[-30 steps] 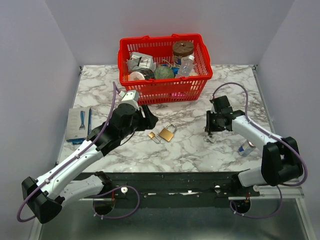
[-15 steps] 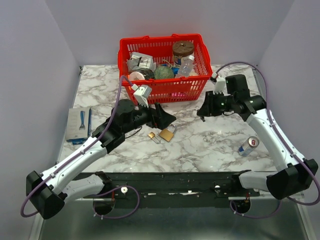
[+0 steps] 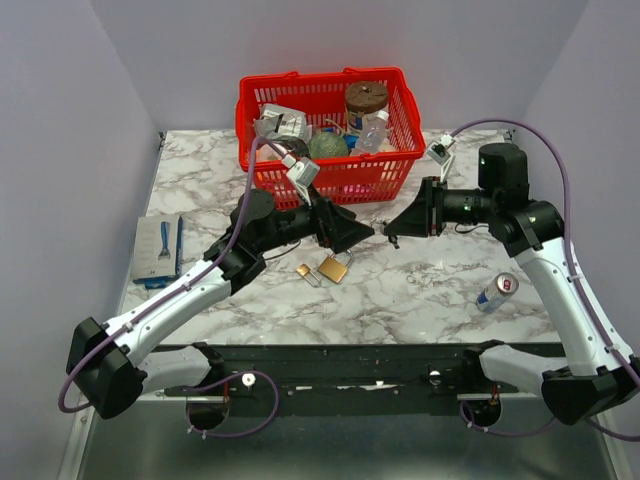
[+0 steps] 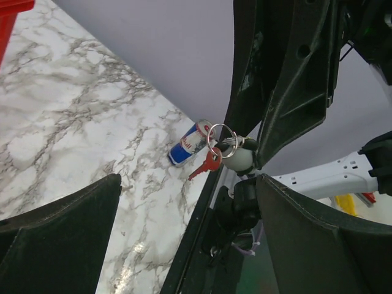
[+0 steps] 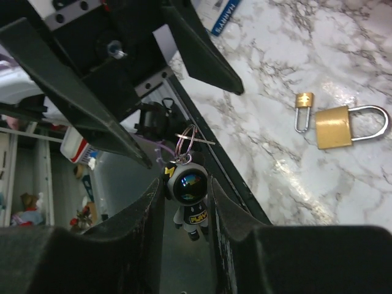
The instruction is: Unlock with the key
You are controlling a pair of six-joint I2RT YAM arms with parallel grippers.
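Marble table (image 3: 430,290) carries the brass padlock (image 3: 335,268), lying flat near the 2 arms' tips. Only the left wrist view shows the red key (image 4: 209,165) dangling on its ring, left fingers (image 4: 61,220) spread. The right wrist view shows right fingers (image 5: 131,233) pinching the ring's charm (image 5: 190,184) in the air.
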